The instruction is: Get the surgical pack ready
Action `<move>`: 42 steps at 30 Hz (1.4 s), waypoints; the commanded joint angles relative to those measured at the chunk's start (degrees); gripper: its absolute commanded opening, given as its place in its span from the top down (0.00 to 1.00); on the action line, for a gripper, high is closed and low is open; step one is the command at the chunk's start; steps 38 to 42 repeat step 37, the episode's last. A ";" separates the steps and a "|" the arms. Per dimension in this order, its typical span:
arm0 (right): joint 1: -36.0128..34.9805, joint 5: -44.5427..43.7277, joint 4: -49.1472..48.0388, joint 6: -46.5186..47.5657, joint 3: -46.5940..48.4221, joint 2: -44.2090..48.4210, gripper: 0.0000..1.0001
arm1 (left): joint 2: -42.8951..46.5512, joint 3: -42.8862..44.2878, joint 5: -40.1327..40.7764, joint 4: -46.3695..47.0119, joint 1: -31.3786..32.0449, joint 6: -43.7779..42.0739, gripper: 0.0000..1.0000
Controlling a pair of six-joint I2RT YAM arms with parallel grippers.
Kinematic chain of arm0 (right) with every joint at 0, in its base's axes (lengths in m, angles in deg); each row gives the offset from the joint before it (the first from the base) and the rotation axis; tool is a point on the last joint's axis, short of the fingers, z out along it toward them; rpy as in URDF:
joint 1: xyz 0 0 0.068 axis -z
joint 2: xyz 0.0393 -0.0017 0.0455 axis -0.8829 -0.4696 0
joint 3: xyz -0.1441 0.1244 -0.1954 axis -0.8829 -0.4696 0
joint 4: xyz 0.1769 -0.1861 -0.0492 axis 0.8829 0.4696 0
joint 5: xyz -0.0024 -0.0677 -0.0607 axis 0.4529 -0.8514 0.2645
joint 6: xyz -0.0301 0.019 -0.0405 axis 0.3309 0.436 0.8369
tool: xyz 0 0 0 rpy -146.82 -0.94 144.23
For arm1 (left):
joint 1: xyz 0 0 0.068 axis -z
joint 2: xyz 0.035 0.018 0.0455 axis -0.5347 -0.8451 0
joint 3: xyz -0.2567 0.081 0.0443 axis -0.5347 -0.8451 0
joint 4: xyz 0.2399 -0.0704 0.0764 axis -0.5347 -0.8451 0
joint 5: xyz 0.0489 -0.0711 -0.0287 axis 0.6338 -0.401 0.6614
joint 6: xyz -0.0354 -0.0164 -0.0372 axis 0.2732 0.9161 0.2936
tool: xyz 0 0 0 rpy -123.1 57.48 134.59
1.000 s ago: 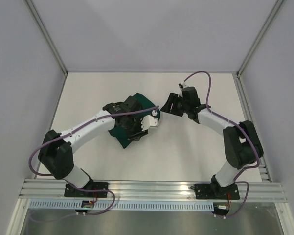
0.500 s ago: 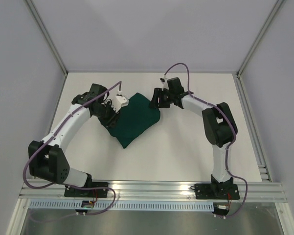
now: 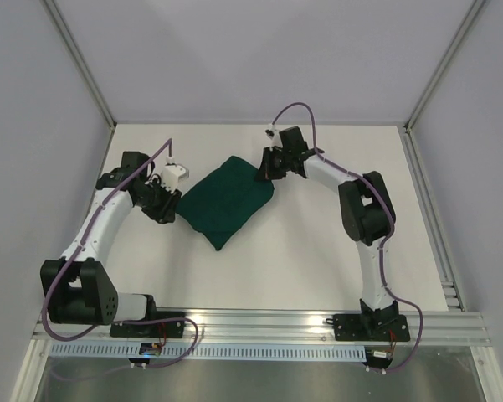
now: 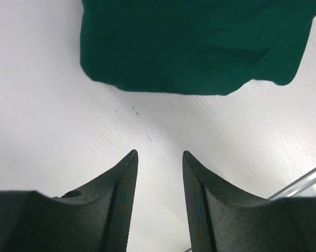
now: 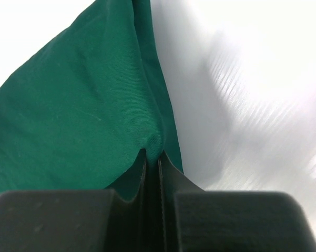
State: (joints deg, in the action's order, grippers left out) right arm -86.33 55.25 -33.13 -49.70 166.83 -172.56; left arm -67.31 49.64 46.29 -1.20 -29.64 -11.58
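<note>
A dark green cloth drape (image 3: pixel 228 199) lies folded and bunched on the white table, left of centre. My right gripper (image 3: pixel 265 170) is at its far right corner, shut on a pinched fold of the drape (image 5: pixel 94 121); in the right wrist view the cloth runs between the closed fingers (image 5: pixel 173 181). My left gripper (image 3: pixel 169 208) sits just off the drape's left edge, open, with bare table between its fingers (image 4: pixel 123 184). In the left wrist view the drape (image 4: pixel 194 42) lies ahead of the fingertips, not touched. No tray, scissors, forceps or gauze is in view.
White walls with aluminium posts (image 3: pixel 84 71) enclose the table on the left, back and right. An aluminium rail (image 3: pixel 259 322) runs along the near edge where both arm bases are bolted. Purple cables loop over each arm.
The left arm swung left, off the drape, to its left edge. The right gripper moved to the drape's far right corner and shut on the cloth. The drape now lies uncovered but spread about as before.
</note>
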 commanded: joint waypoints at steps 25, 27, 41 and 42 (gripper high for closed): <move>18.36 -25.33 5.90 4.15 -17.65 35.67 0.00 | 8.32 -6.92 5.28 6.82 -7.95 4.29 0.51; 19.41 -30.79 4.06 3.71 -26.00 42.33 0.00 | 8.50 -7.80 5.02 7.35 -8.12 4.29 0.51; 19.77 -43.11 -5.96 -0.42 -48.79 58.71 0.00 | 9.20 -9.21 4.05 8.05 -8.21 4.82 0.51; 19.77 -43.11 -5.96 -0.42 -48.79 58.71 0.00 | 9.20 -9.21 4.05 8.05 -8.21 4.82 0.51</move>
